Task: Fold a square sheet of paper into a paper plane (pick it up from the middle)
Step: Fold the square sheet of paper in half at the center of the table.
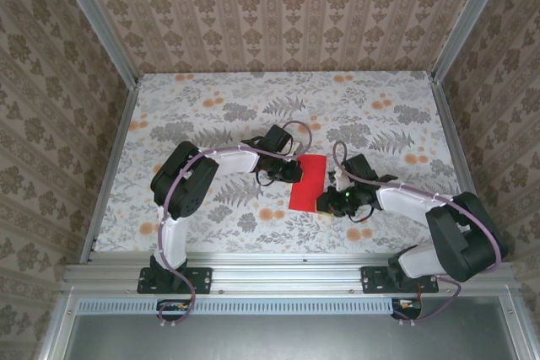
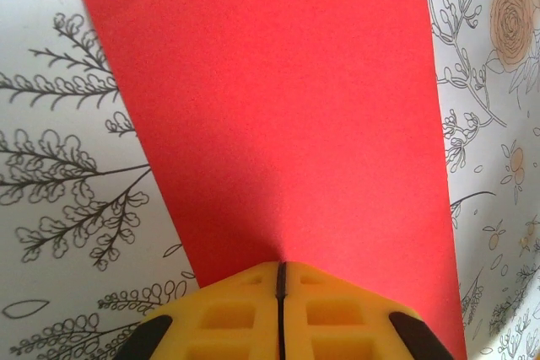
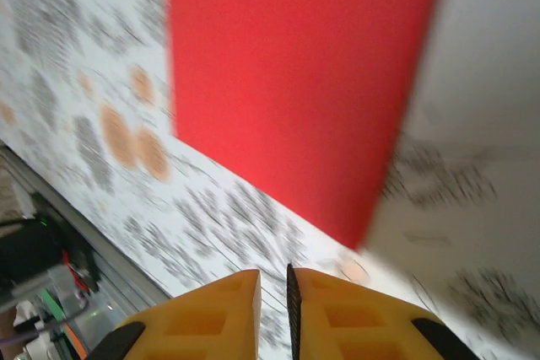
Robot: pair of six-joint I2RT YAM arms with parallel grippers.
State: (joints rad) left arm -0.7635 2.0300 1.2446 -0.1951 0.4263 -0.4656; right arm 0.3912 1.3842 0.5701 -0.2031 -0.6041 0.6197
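Observation:
The red sheet of paper [image 1: 308, 181] lies on the flower-print table as a narrow rectangle, longer than wide, between the two arms. My left gripper [image 1: 293, 172] is at its left edge. In the left wrist view the yellow jaws [image 2: 280, 265] are shut to a thin seam, tip resting on the paper [image 2: 278, 107] just inside that edge, with no red in the seam. My right gripper [image 1: 325, 202] hovers by the sheet's near right corner. Its fingers [image 3: 274, 274] stand a narrow gap apart over bare table, short of the paper [image 3: 295, 82]. That view is blurred.
The table [image 1: 211, 115] has grey leaf and orange flower prints. Metal rails edge it at the left [image 1: 110, 166], right [image 1: 451, 141] and front [image 1: 287, 274]. Patterned walls close in the back and sides.

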